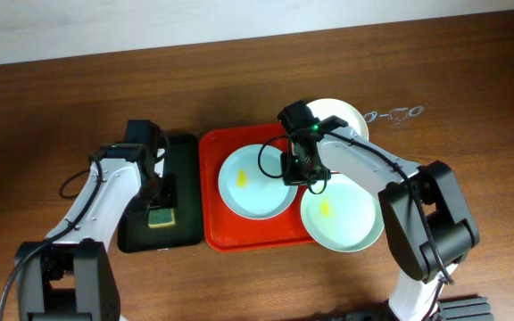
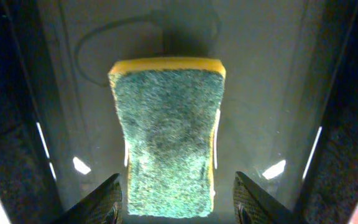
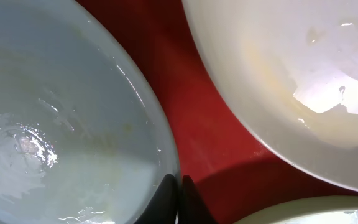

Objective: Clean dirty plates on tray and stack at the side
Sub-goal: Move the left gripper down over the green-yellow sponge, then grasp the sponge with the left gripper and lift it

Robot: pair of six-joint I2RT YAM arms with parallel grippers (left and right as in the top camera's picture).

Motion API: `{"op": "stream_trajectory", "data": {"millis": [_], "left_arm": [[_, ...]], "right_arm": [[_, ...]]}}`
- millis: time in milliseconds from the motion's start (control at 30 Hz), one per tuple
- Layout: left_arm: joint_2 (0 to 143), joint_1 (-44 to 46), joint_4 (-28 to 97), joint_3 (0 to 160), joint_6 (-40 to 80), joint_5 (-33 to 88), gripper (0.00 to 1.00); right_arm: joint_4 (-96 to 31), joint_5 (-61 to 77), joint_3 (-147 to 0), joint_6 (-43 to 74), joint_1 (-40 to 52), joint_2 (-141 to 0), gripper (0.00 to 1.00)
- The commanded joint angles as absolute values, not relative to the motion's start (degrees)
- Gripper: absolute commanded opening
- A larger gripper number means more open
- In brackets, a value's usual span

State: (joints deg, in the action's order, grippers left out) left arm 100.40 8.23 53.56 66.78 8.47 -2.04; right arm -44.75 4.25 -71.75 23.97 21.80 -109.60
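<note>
Overhead. Red tray (image 1: 211, 152) at table centre. Three plates on it, all flat and face up:
- Pale blue plate (image 1: 248, 192) left of centre, with a yellow smear.
- Pale green plate (image 1: 346, 223) nearer and to the right, also smeared, overlapping the tray's near right corner.
- White plate (image 1: 342, 114) at the far right corner, jutting past the rim, partly hidden under the right arm.

All round, so no long axis; hollows upward. Right gripper (image 1: 300, 174) low at the blue plate's rim. Left gripper (image 1: 156, 198) over a small black tray (image 1: 181, 147) left of the red one, just above a sponge (image 1: 161, 217).

Left wrist. Sponge flat, green scouring face up, yellow foam beneath, long axis running near to far in line with the fingers. Fingertips (image 2: 107, 202) spread either side of its near end, a gap on both sides, nothing pinched. Likely soft, light and squashy; best taken across the narrow width.

Right wrist. Fingers (image 3: 166, 199) pressed together, pinching the blue plate's rim, one tip on either side of it. Plates glossy and wet-looking: probably stiff, light and slippery, maybe breakable. Best gripped at the raised rim, or pinned from above while wiped.
</note>
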Motion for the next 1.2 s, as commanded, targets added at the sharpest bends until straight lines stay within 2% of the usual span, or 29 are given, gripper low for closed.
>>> {"op": "stream_trajectory", "data": {"millis": [0,267,533,700,933,1033,1167], "left_arm": [[100.82,8.27,53.12,66.13,9.02,-3.25,0.55],[100.82,8.25,48.45,63.02,8.97,-3.27,0.61],[100.84,8.25,46.44,61.08,8.97,-4.03,0.60],[100.84,8.25,45.60,60.23,8.97,-4.34,0.57],[100.84,8.25,44.99,60.03,8.99,-4.21,0.43],[100.84,8.25,45.01,59.99,8.99,-3.88,0.49],[100.84,8.25,43.13,57.76,8.99,-3.88,0.48]], "right_arm": [[-44.77,2.70,-71.79,24.05,22.11,-110.00,0.04],[-44.77,2.70,-71.79,24.05,22.11,-110.00,0.04],[-44.77,2.70,-71.79,24.03,22.11,-110.00,0.04],[-44.77,2.70,-71.79,24.05,22.11,-110.00,0.04],[-44.77,2.70,-71.79,24.03,22.11,-110.00,0.04],[-44.77,2.70,-71.79,24.05,22.11,-110.00,0.04],[-44.77,2.70,-71.79,24.03,22.11,-110.00,0.04]]}}
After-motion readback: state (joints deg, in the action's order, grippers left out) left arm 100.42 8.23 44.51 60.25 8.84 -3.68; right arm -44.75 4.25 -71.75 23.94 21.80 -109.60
